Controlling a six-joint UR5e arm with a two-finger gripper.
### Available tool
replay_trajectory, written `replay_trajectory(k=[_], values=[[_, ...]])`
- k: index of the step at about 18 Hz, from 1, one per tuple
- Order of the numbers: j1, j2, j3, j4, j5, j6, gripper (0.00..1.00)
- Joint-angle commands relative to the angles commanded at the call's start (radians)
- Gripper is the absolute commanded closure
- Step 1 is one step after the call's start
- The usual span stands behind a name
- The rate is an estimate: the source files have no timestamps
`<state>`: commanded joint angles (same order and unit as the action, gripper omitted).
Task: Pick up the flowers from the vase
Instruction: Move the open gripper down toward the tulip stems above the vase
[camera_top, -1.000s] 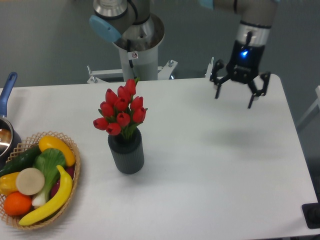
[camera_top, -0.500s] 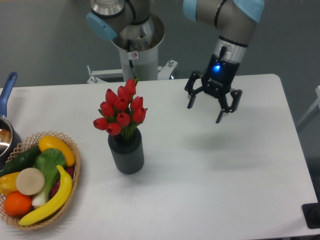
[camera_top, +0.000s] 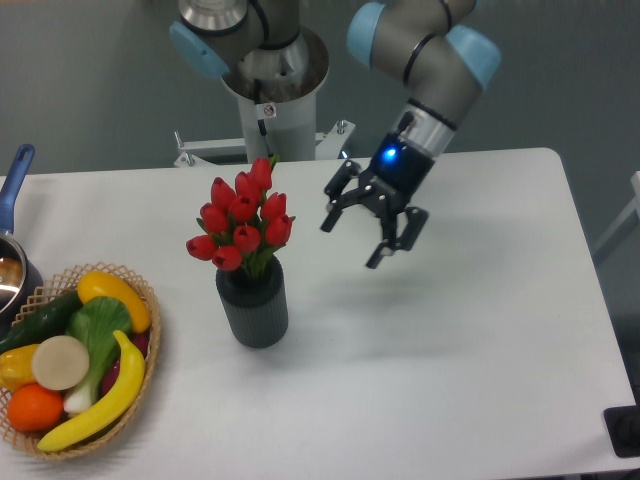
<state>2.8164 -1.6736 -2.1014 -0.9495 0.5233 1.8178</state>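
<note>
The flowers (camera_top: 241, 224) stand upright in the vase (camera_top: 253, 304), stems running straight up. The gripper (camera_top: 352, 240) hangs spread and empty to their right, tilted, at about bud height, near but not touching.

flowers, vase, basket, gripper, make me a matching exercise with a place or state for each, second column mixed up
Things:
1. flowers
2. vase
3. basket
4. gripper

Place or state:
A. at the table's left edge, full of fruit and vegetables
B. open, in the air to the right of the red buds
C. standing upright in the dark ribbed holder
D. on the table between the fruit and the arm, holding green stems

Pairs: 1-C, 2-D, 3-A, 4-B
</note>
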Motion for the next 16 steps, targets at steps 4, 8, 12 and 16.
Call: replay_trajectory(k=[4,8,12,16], values=[[-0.020,0.009,-0.014,-0.005,-0.028,-0.035,0.00],[-0.051,0.015,-0.041,-0.008,-0.074,-0.070,0.00],[-0.069,0.031,-0.066,-0.006,-0.088,-0.091,0.00],[-0.074,0.052,-0.089,-0.009,-0.091,-0.092,0.00]])
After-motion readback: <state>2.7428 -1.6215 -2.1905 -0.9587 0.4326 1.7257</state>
